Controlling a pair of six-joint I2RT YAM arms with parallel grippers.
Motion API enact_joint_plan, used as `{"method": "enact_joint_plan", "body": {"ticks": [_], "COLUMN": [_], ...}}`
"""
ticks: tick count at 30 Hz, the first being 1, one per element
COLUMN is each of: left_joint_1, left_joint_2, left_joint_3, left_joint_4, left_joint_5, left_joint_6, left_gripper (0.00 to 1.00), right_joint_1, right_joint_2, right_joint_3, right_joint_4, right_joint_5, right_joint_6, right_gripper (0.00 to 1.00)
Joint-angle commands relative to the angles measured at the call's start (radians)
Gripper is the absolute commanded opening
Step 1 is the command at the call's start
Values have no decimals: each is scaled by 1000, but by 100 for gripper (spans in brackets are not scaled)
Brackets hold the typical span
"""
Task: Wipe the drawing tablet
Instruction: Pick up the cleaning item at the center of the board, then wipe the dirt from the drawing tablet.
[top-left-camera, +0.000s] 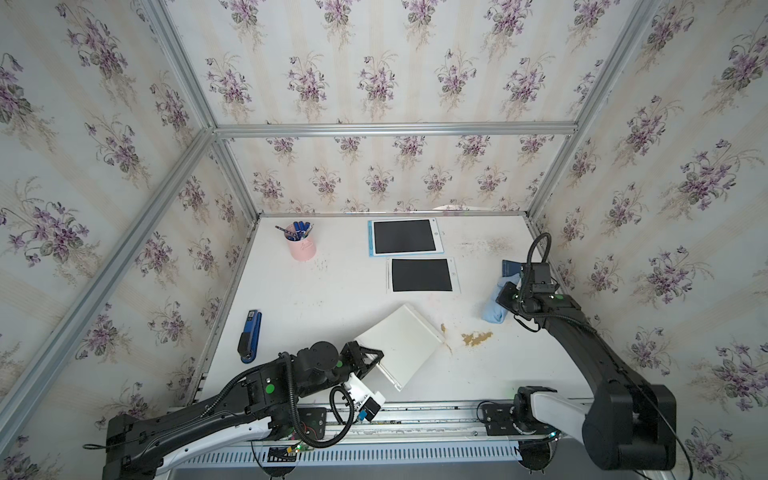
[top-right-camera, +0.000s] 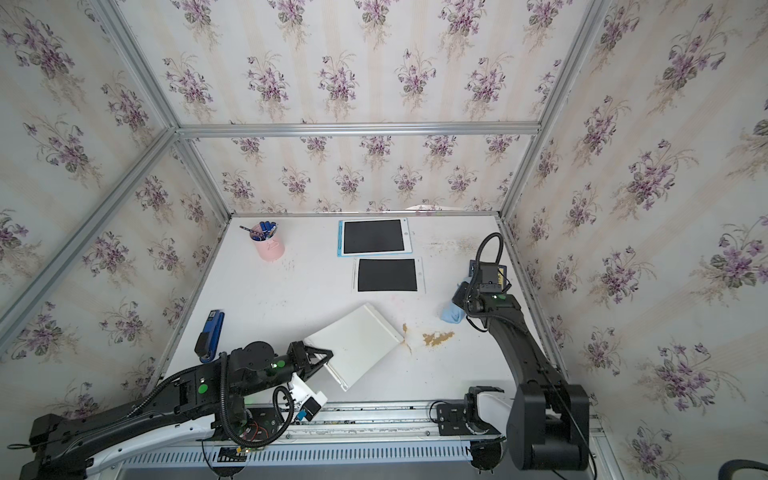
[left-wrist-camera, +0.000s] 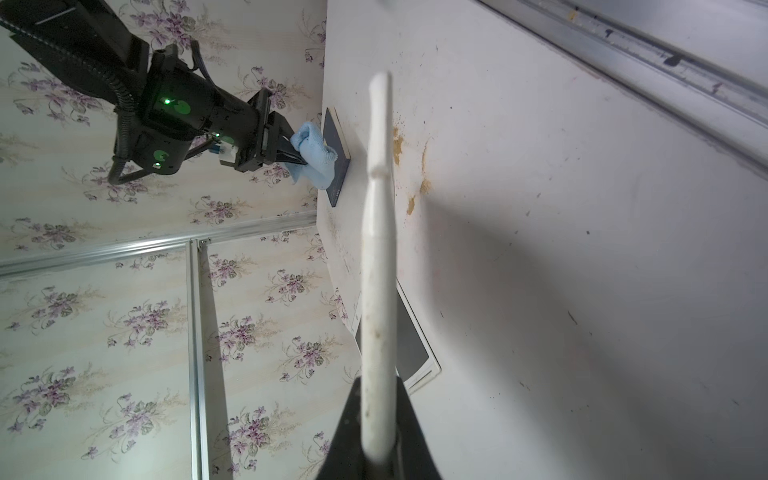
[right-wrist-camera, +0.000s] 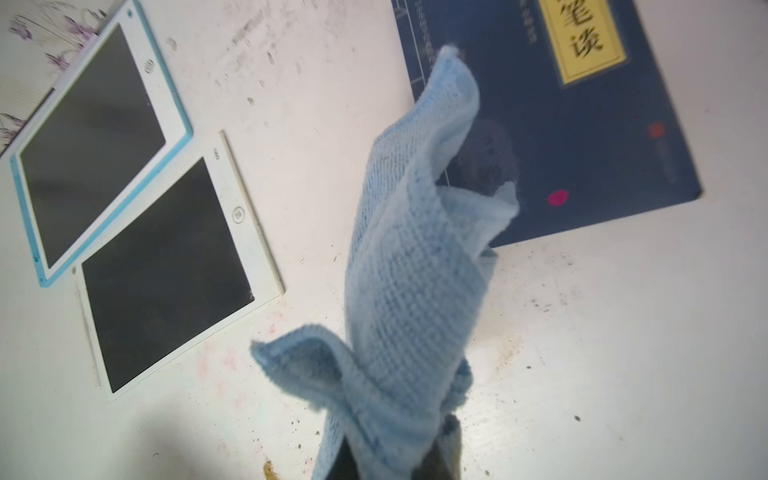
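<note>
My left arm (top-left-camera: 199, 419), lower left of the frame, and right arm (top-left-camera: 602, 361), lower right, are matte black with white shells (top-left-camera: 552, 405) near the bases, green dots (top-left-camera: 269, 389), ribbed black cables (top-left-camera: 292, 399), and a black, angular left gripper (top-left-camera: 376, 360).

The black left arm (top-left-camera: 266, 386) lies low along the near edge and reaches right, with the left end effector (top-left-camera: 368, 359) clamped on the edge of a flat white rectangular tablet (top-left-camera: 401, 345). The black right arm (top-left-camera: 582, 332) stretches far along the right side, the right end effector (top-left-camera: 505, 300) pinching a light blue woven cloth (top-left-camera: 494, 311).
</note>
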Motion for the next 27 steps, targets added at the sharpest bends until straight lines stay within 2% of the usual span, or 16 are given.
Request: {"method": "enact_joint_plan", "body": {"ticks": [1, 3, 6, 13, 15, 21, 27], "left_joint_1": [-45, -81, -92, -94, -94, -97, -97], "left_joint_2": [11, 27, 40, 17, 8, 8, 13], "left_joint_3": [-36, -56, -49, -70, -75, -80, -77], "left_joint_4": [124, 152, 130, 170, 187, 173, 178], "left_joint_5": [-98, -163, -218, -214, -187, -163, -164], "left_joint_6": [145, 225, 267, 239, 216, 182, 162], "left_gripper": [0, 0, 0, 0, 0, 0, 0], "right_joint_1": [59, 139, 307, 706, 809, 1008, 1132], "right_joint_2": [-19, -19, -47, -63, -36, 43, 110], "right_joint_3": [17, 13, -16, -54, -44, 3, 50], "right_joint_4": [34, 53, 104, 207, 209, 227, 297], "right_joint_5": [-22, -48, -47, -95, -60, -24, -230], "right_joint_6": [-75, -122, -188, -246, -258, -267, -286], "right_gripper": [0, 0, 0, 0, 0, 0, 0]}}
